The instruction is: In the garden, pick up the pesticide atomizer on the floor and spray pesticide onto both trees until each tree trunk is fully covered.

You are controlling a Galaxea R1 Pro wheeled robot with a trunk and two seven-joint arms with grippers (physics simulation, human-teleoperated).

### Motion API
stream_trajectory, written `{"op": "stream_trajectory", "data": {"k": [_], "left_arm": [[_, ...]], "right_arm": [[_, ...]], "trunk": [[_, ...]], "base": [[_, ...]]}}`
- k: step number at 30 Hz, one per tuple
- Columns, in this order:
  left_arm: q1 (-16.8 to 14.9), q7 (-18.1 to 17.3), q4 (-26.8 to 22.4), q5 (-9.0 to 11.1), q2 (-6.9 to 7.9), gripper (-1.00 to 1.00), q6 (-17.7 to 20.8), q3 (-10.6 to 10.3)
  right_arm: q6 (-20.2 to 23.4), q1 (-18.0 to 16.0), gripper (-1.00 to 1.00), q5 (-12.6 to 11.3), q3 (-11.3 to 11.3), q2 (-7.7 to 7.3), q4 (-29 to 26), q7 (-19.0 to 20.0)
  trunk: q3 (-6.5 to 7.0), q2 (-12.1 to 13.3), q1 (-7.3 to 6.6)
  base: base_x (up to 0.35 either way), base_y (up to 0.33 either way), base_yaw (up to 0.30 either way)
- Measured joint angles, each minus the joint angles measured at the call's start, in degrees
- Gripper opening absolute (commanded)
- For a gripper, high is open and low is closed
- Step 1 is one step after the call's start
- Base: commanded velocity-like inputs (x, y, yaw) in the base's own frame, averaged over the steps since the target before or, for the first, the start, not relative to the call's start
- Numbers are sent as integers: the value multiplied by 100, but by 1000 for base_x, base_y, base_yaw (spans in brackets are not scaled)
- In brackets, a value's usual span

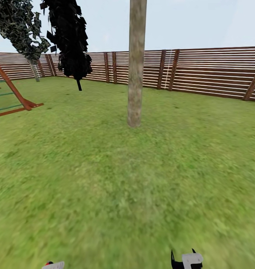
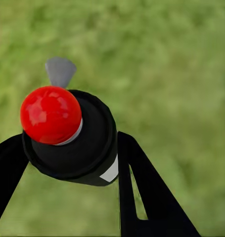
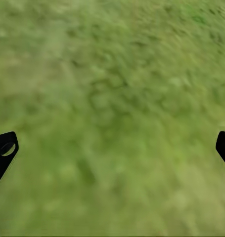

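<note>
Green lawn (image 1: 105, 179) fills the garden, closed off at the far side by a brown slatted fence (image 1: 213, 71). One pale, bare tree trunk (image 1: 136, 63) stands upright ahead, slightly right of centre, well apart from the robot. A near-black cypress (image 1: 69, 37) and a second dark-leaved tree (image 1: 21, 26) stand further back on the left, beside a red-brown wooden frame (image 1: 15, 95).

The left pincer (image 2: 67, 163) is clenched on the atomizer (image 2: 75, 138): its two black fingers (image 2: 142, 187) press against either side of the black body. A red ball cap (image 2: 50, 114) tops the atomizer, and a grey nozzle tab (image 2: 60, 71) projects past it. The atomizer is off the floor, held over grass. Whether it holds any liquid cannot be told; no other containers are visible.

The right pincer (image 3: 112, 148) is released, its fingertips (image 3: 3, 150) spread wide over bare grass and grasping nothing. In the head view it sits at the bottom edge (image 1: 185, 259).

Step in hand, as judged: pickup is complete and the approach to the first trunk is under way. The trunk shows no visible spray coating. The next move calls for closing the gap to the trunk, raising the left arm, and aiming the nozzle at the bark before spraying.
</note>
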Motion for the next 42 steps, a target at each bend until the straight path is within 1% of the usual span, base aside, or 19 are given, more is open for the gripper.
{"op": "stream_trajectory", "data": {"k": [42], "left_arm": [[0,0,0,0,0,-100,1,0]], "right_arm": [[-4,-1,100,-1,0,8,0,0]], "trunk": [[0,0,0]], "base": [[339,0,0]]}}
